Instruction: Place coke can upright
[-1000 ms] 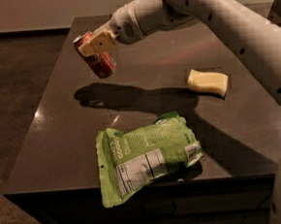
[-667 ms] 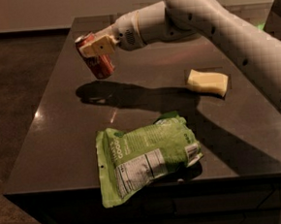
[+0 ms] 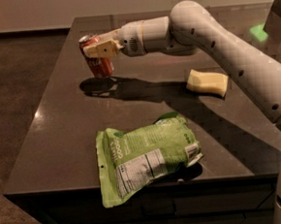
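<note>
The coke can is a small red can with a silver top. It is held nearly upright, tilted slightly, just above the dark table near its far left part. My gripper reaches in from the right and is shut on the can's upper half, with a cream finger across its front. The can's shadow lies on the table right below it.
A green snack bag lies flat near the table's front edge. A yellow sponge lies at the right, under my white arm. The table's left edge drops to the floor.
The arm has lowered and turned the can from a tilt to nearly upright, closer to the table top. The bag and sponge have not moved.
</note>
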`<state>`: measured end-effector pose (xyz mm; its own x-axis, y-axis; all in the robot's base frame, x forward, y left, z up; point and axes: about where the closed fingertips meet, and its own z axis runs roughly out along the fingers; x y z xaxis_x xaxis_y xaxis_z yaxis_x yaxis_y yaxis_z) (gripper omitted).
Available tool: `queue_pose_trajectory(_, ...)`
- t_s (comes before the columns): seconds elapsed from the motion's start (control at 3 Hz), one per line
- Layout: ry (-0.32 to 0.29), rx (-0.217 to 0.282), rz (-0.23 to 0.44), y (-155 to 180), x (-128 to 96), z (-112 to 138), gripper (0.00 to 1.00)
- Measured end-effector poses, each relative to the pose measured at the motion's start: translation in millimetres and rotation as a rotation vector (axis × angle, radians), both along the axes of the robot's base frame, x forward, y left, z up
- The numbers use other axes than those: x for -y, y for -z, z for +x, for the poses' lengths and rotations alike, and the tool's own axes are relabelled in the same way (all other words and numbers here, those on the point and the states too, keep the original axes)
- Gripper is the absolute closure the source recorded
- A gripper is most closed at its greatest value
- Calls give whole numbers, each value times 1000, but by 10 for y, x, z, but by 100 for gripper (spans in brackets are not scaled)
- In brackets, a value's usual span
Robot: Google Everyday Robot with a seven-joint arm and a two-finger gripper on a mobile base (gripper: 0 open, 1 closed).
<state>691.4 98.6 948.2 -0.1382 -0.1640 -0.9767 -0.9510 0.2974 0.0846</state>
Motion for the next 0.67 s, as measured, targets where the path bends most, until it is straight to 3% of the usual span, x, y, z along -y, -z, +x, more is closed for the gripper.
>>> queue_pose_trajectory(0.33, -2, 7, 48, 68, 38, 86, 100)
queue_pose_trajectory(0.67, 0, 17, 85, 120, 90, 131, 86)
